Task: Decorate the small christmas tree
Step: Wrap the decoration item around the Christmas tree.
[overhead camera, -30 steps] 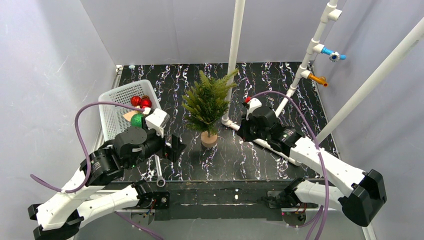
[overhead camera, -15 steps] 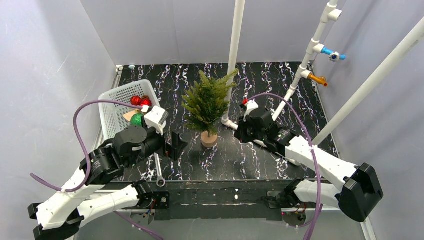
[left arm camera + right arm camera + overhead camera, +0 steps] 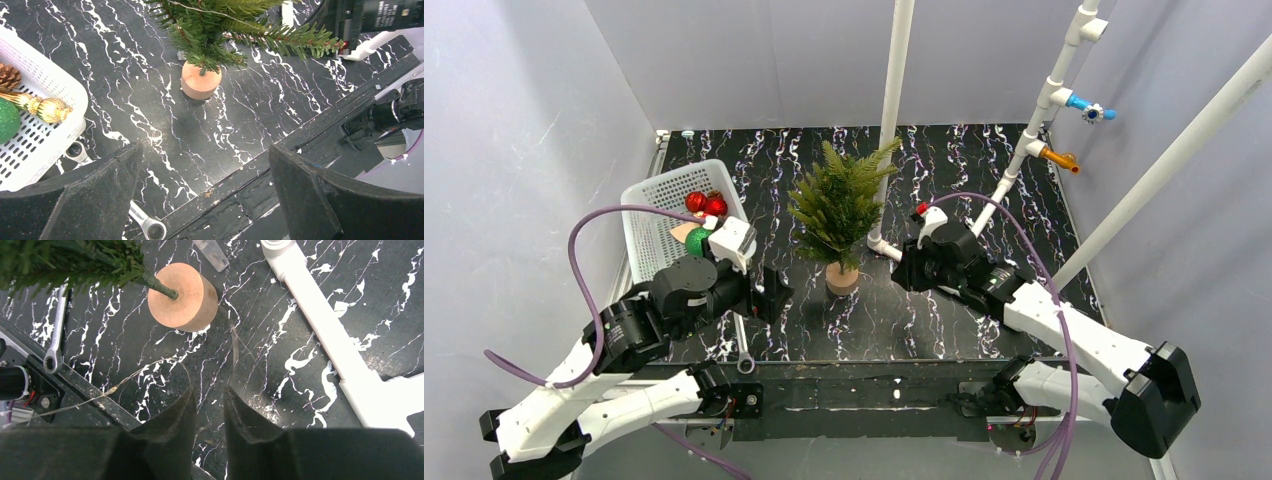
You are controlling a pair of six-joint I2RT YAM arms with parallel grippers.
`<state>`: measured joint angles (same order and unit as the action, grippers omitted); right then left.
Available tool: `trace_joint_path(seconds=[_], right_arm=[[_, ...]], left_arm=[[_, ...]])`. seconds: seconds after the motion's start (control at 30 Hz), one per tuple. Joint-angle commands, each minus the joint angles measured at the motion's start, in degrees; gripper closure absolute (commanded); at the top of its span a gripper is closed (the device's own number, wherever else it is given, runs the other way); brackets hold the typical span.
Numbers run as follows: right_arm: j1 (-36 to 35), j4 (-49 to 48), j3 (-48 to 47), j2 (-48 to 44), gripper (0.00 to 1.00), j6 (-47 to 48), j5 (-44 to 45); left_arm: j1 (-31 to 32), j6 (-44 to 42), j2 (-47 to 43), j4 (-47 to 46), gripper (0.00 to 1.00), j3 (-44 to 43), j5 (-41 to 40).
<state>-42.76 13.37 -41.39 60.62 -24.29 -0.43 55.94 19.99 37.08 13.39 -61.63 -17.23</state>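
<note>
Black, white-veined marble-look counter (image 3: 964, 170) carries the small green artificial christmas tree (image 3: 839, 210), which stands upright on its round tan wooden base (image 3: 182, 297) between the two grippers. The left gripper (image 3: 204, 150) hangs above the counter with its jaws spread wide and nothing in them. The tree base stands just ahead of it. A white plastic basket (image 3: 45, 85) sits to its left, holding a green glitter ball (image 3: 6, 120), gold ornaments (image 3: 50, 109) and a pine cone (image 3: 7, 76). The right gripper (image 3: 209, 392) points down near the base, its jaws parted by a narrow gap. A thin clear wire (image 3: 131, 378) curls over the counter toward that gap; whether it touches the pads is hard to tell. A silver wrench (image 3: 55, 335) lies to that gripper's left.
</note>
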Motion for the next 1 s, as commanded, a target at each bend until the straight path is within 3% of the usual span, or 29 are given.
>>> trace_joint_path(seconds=[0.0, 0.2, 0.37, 0.43, 0.57, 0.73, 0.83, 0.87, 0.97], right_arm=[[0.1, 0.3, -0.2, -3.9, 0.62, -0.9, -0.4], [0.0, 5.5, 1.3, -11.9, 0.38, -1.8, -3.7], [0.0, 12.4, 0.7, -16.0, 0.35, 0.9, -9.5], [0.1, 14.5, 1.0, -18.3, 0.35, -1.2, -3.4], [0.6, 9.0, 4.4, -20.9, 0.36, -9.5, 10.1], [0.8, 0.2, 1.5, -7.8, 0.47, -13.0, 7.3], [0.8, -6.6, 0.1, -0.2, 0.47, -14.8, 4.9], [0.9, -12.7, -1.2, 8.2, 0.47, -16.9, 2.7], [0.8, -17.8, -2.2, 14.4, 0.47, -18.8, 0.9]], left_arm=[[-0.2, -0.5, -1.2, 1.7, 0.02, -0.3, -3.4], [-0.2, -3.7, -3.0, 5.3, 0.02, -1.5, -7.6], [-0.2, -4.9, -3.7, 7.0, 0.02, -1.5, -10.4], [-0.2, -4.7, -4.2, 7.3, 0.02, -1.4, -12.7], [-0.2, -2.0, -4.6, 9.3, 0.02, -1.0, -19.8], [-0.2, 0.3, -3.9, 13.6, 0.02, -1.8, -23.6], [-0.2, 0.7, -4.5, 14.3, 0.02, -2.3, -23.8], [-0.2, 0.8, -6.5, 15.6, 0.02, -2.8, -24.8], [-0.2, 0.9, -7.9, 17.0, 0.02, -3.0, -25.9]])
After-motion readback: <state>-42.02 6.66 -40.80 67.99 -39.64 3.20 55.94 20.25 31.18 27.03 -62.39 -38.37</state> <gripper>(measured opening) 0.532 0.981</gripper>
